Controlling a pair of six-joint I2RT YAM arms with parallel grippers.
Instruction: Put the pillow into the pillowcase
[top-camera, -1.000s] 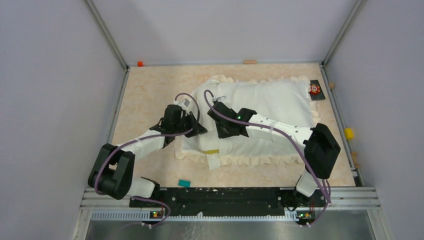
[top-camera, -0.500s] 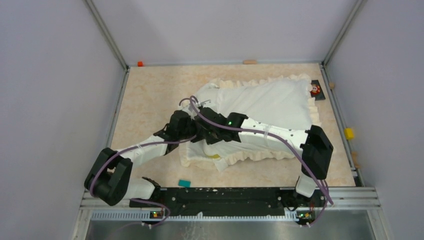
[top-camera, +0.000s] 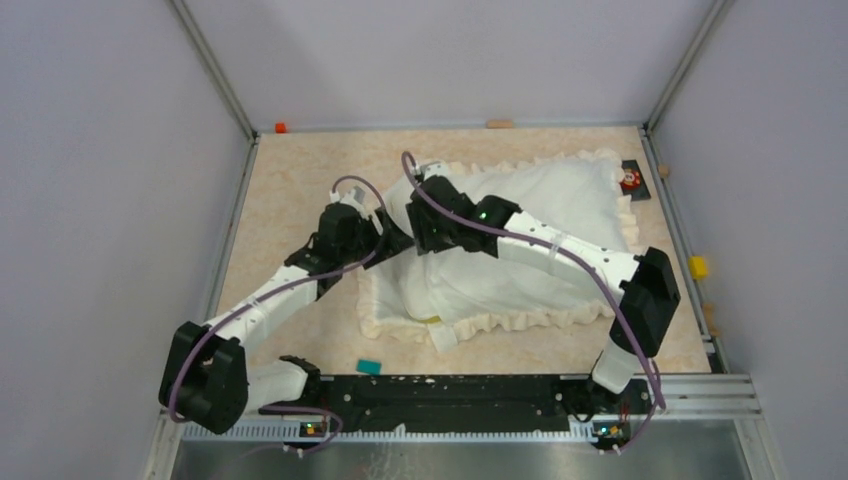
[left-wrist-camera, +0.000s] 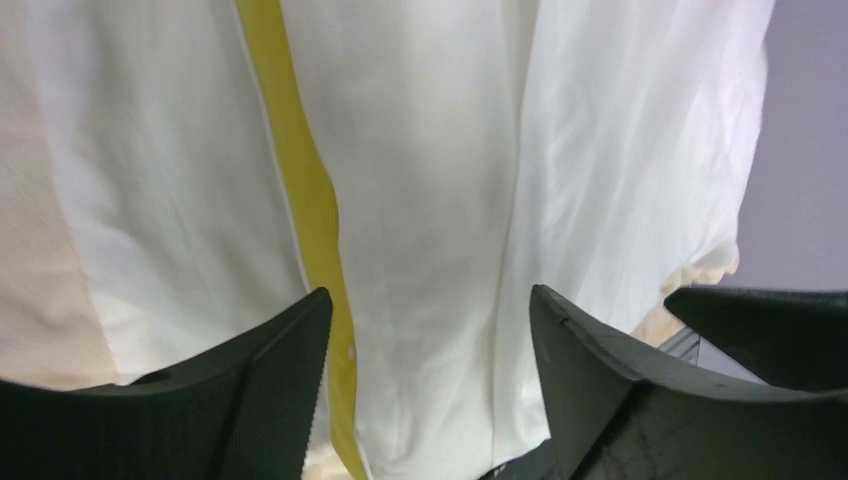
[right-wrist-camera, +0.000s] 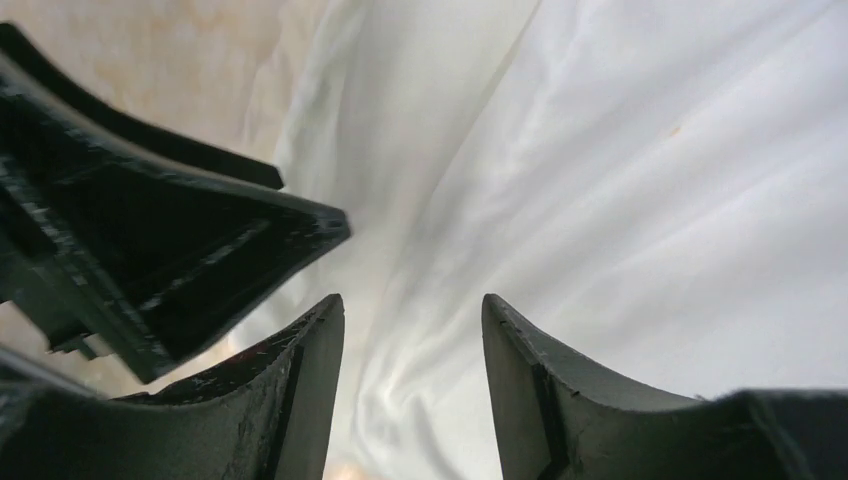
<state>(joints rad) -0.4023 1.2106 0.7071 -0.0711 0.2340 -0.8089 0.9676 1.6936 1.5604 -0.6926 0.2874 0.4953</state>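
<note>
Most of the pillow (left-wrist-camera: 318, 210) is being enclosed by the pillowcase (top-camera: 540, 215) on the surface (top-camera: 290, 180). Its yellow-banded end is being straddled by the mostly open left tool (left-wrist-camera: 430, 295), grip indeterminable. Case fabric is being released by the half-open right tool (right-wrist-camera: 412, 300).

Pillowcase (top-camera: 540, 230): on tabletop (top-camera: 290, 200). Pillow (left-wrist-camera: 300, 190): inside it, towards its left end. Left tool (top-camera: 392, 240), right tool (top-camera: 420, 225): at that left end.

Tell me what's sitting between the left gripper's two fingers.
White fabric and the pillow's yellow band fill the left gripper's gap, seen in the left wrist view.
</note>
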